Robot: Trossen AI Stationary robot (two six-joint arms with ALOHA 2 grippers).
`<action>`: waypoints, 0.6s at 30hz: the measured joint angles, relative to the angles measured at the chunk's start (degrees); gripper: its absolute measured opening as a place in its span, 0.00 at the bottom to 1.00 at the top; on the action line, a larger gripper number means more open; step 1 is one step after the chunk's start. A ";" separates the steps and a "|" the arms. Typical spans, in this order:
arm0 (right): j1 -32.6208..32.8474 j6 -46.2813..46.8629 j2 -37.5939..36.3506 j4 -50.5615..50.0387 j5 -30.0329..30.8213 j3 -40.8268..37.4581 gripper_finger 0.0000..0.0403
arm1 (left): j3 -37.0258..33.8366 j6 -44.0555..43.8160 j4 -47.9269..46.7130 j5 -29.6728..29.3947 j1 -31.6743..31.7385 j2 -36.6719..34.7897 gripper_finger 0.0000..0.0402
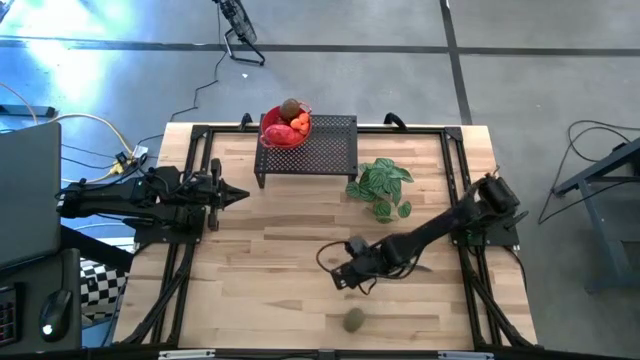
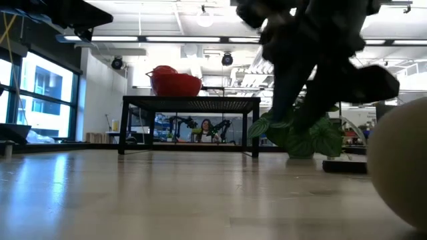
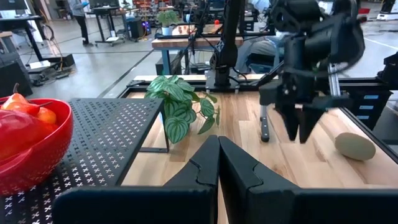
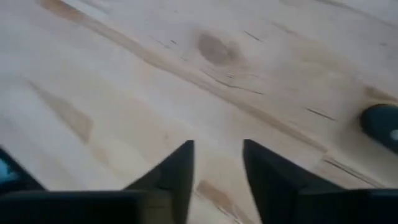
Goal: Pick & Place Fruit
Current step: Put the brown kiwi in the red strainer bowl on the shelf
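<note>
1. Right gripper (image 1: 343, 280) over bare wood near the middle of the table (image 1: 270, 250), pointing down; fingers (image 4: 180, 168) slightly apart, with nothing between them.
2. Left gripper (image 1: 240, 193) at the left side of the table, beside the black rack (image 1: 325, 145); fingers (image 3: 205, 165) pressed together, empty.
3. Olive-green fruit (image 1: 354, 320) alone on the wood near the front edge, close to the right gripper but not touching.
4. Other fruit pieces in the red bowl (image 1: 285, 130) on the rack: red, orange, brown.
5. Leafy plant (image 1: 382, 187) beside the rack.
</note>
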 joint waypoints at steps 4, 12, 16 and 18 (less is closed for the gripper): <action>0.82 0.10 -2.48 3.80 1.09 0.01 0.12 | 0.00 0.02 0.00 -0.02 0.00 0.01 0.00; 7.71 -1.26 -2.24 9.64 16.15 6.53 0.01 | 0.00 0.87 0.02 -0.02 -0.02 -0.01 0.00; 8.61 -3.15 0.17 4.56 18.69 15.36 0.01 | 0.00 0.91 0.02 -0.02 0.00 0.00 0.00; 8.51 -5.49 2.32 2.74 18.21 20.37 0.01 | 0.00 0.55 0.02 -0.02 -0.02 -0.01 0.00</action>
